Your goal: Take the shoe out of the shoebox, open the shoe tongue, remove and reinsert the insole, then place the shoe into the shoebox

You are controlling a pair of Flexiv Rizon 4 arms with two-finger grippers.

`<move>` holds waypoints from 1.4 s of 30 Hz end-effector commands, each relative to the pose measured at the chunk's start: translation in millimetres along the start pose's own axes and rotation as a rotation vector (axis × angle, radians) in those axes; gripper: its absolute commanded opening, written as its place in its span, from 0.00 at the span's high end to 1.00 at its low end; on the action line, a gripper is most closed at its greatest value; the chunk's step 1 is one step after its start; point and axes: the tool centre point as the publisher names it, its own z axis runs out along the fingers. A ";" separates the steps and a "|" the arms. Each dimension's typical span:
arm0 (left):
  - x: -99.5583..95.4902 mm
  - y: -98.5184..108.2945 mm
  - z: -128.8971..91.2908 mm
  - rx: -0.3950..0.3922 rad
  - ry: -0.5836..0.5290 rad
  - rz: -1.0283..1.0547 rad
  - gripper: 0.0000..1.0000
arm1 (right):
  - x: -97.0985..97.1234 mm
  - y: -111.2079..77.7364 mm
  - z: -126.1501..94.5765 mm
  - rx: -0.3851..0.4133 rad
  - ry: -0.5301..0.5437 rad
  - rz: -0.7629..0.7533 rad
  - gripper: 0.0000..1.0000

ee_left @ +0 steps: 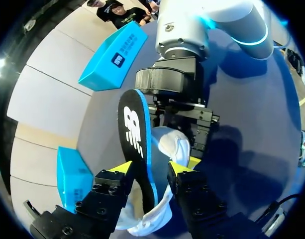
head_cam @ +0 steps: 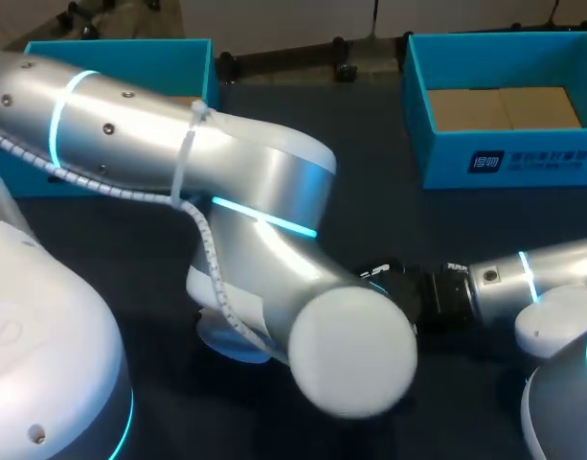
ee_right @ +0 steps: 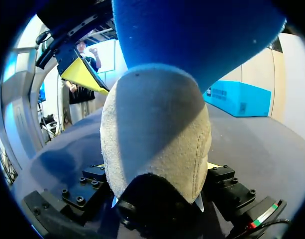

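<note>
The white shoe [ee_right: 157,129] sits on the dark table between the fingers of my right gripper [ee_right: 154,169], which grips it from both sides. From the shoe's opening rises the insole [ee_left: 132,129], black on top with a blue underside [ee_right: 192,35]. My left gripper [ee_left: 151,168] comes down from above and is shut on the insole's lower part, with the shoe's white collar [ee_left: 174,147] against one finger. In the head view the left arm [head_cam: 226,192] hides its own gripper and most of the shoe [head_cam: 221,340]. The right gripper [head_cam: 394,287] reaches in from the right.
An open blue shoebox [head_cam: 504,158] with a brown cardboard floor stands at the back right. A second blue box [head_cam: 111,53] stands at the back left, partly behind my left arm. Both lie well away from the shoe.
</note>
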 end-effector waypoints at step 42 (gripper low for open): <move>2.1 -6.4 -39.9 0.063 -0.147 -0.006 1.00 | 1.1 0.7 0.6 0.004 -0.002 0.000 1.00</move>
